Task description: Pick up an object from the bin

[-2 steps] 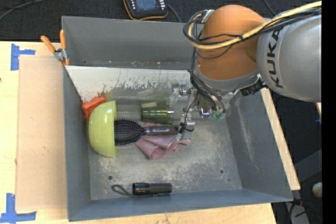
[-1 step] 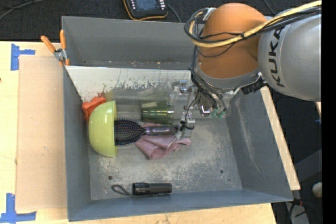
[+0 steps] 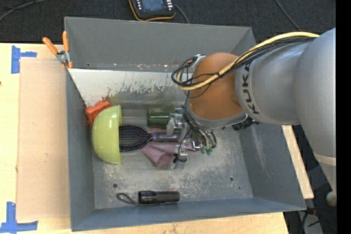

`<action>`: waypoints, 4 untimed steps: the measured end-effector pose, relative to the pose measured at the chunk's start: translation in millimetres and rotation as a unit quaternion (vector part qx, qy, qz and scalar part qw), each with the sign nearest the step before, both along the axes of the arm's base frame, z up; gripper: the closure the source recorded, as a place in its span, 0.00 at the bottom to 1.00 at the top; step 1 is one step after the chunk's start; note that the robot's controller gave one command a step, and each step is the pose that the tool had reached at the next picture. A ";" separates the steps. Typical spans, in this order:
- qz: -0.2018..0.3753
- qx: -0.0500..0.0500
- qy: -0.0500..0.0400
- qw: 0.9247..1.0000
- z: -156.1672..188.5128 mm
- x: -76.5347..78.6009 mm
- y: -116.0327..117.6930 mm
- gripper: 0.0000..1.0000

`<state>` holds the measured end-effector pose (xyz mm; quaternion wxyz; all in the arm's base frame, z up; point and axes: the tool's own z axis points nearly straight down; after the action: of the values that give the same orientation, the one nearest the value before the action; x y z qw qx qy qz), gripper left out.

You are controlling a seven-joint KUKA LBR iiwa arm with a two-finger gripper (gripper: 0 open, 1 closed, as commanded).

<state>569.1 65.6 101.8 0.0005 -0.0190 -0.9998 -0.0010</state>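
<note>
Several small things lie loose in my grey bin (image 3: 263, 172), and I take them from the front wall backward. Nearest the front, alone on the bare floor, lies a black oblong thing (image 3: 159, 197). It is flat and lengthwise along that wall, with a thin cord loop (image 3: 125, 198) trailing from its left end, and it is well apart from everything else.

Farther in, about the middle of the floor, lies a crumpled mauve cloth (image 3: 158, 154). My gripper (image 3: 180, 155) is down at that cloth's right edge, touching it or just above it; I cannot say which. Whether the gripper is clenched or released I cannot tell either.

Left of the gripper, a black hairbrush (image 3: 133, 138) lies along the cloth's upper left edge. Its head is against the right side of a yellow-green bowl (image 3: 107, 134), which stands tipped on its edge near the left wall.

Behind the cloth and just left of my wrist, a dark green can (image 3: 159, 117) lies on its side. An orange thing (image 3: 97, 110) shows behind the bowl's top, toward the back left corner; I cannot make out its kind.

Over the right half of the bin hangs my wrist's orange cover (image 3: 216, 93), with cables (image 3: 184, 75) looped at its left side.
</note>
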 end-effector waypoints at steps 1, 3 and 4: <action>0.019 0.000 -0.005 1.000 57.8 18.4 30.0 0.00; -0.099 -0.001 0.003 0.995 -30.4 22.2 25.4 0.00; -0.138 0.005 -0.003 0.990 -26.6 -17.4 -5.6 1.00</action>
<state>551.8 60.0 75.2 -0.0026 -0.1573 -0.9875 -0.0062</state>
